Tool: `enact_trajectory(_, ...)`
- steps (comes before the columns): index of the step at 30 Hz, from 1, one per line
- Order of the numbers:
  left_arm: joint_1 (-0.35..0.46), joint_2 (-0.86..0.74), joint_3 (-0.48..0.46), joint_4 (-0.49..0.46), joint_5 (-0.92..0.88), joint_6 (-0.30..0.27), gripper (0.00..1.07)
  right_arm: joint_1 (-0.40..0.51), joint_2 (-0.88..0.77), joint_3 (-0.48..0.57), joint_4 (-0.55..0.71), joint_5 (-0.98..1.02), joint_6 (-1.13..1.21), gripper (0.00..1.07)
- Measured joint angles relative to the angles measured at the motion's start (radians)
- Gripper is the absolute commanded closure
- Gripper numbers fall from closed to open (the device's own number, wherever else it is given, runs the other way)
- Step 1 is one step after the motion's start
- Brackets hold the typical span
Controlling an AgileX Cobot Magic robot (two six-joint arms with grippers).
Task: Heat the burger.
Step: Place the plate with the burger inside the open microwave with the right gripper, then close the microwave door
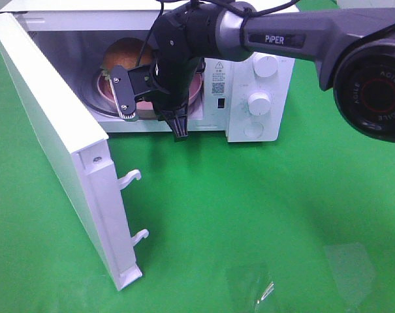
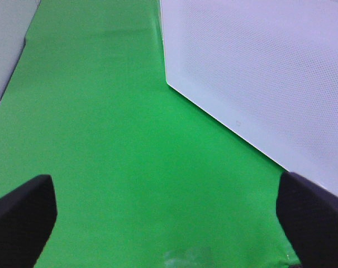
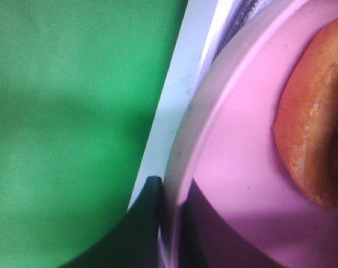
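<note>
A burger (image 1: 122, 55) on a pink plate (image 3: 236, 145) inside an open microwave (image 1: 275, 39).
I see the burger resting on the plate in the cavity, door (image 1: 53, 130) swung wide. My right gripper (image 3: 174, 229) is clamped on the plate's rim; my left gripper (image 2: 166, 223) hangs with jaws spread above the green surface (image 2: 118, 139), beside the door.

**White microwave left open on green cloth**

A white microwave (image 1: 281, 117) is set on a green cloth (image 1: 262, 208), its door (image 1: 53, 150) swung wide. A pink plate (image 3: 241, 167) is seated inside. Two round knobs (image 1: 266, 65) are mounted on the panel.
</note>
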Motion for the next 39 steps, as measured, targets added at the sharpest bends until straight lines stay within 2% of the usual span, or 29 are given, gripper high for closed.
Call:
enact_trajectory(17, 0.0, 0.0, 0.0, 0.0, 0.0, 0.0, 0.07, 0.021, 0.001, -0.004, 0.006, -0.005, -0.003, 1.0)
enact_trajectory(21, 0.0, 0.0, 0.0, 0.0, 0.0, 0.0, 0.07, 0.025, 0.001, -0.004, 0.01, -0.025, 0.032, 0.94)
enact_trajectory(22, 0.0, 0.0, 0.0, 0.0, 0.0, 0.0, 0.07, 0.025, 0.001, -0.006, 0.009, -0.038, 0.063, 0.87)
enact_trajectory(23, 0.0, 0.0, 0.0, 0.0, 0.0, 0.0, 0.07, 0.025, 0.001, -0.006, 0.009, -0.038, 0.063, 0.87)
enact_trajectory(24, 0.0, 0.0, 0.0, 0.0, 0.0, 0.0, 0.07, 0.025, 0.001, -0.011, 0.005, -0.048, 0.093, 0.81)
enact_trajectory(25, 0.0, 0.0, 0.0, 0.0, 0.0, 0.0, 0.07, 0.025, 0.001, -0.011, 0.005, -0.048, 0.093, 0.81)
enact_trajectory(26, 0.0, 0.0, 0.0, 0.0, 0.0, 0.0, 0.07, 0.025, -0.001, -0.013, -0.006, -0.05, 0.115, 0.73)
enact_trajectory(27, 0.0, 0.0, 0.0, 0.0, 0.0, 0.0, 0.07, 0.025, -0.001, -0.013, -0.006, -0.05, 0.115, 0.73)
enact_trajectory(29, 0.0, 0.0, 0.0, 0.0, 0.0, 0.0, 0.07, 0.025, -0.001, -0.013, -0.013, -0.031, 0.157, 0.64)
enact_trajectory(39, 0.0, 0.0, 0.0, 0.0, 0.0, 0.0, 0.07, 0.018, -0.008, -0.014, -0.037, 0.068, 0.266, 0.63)
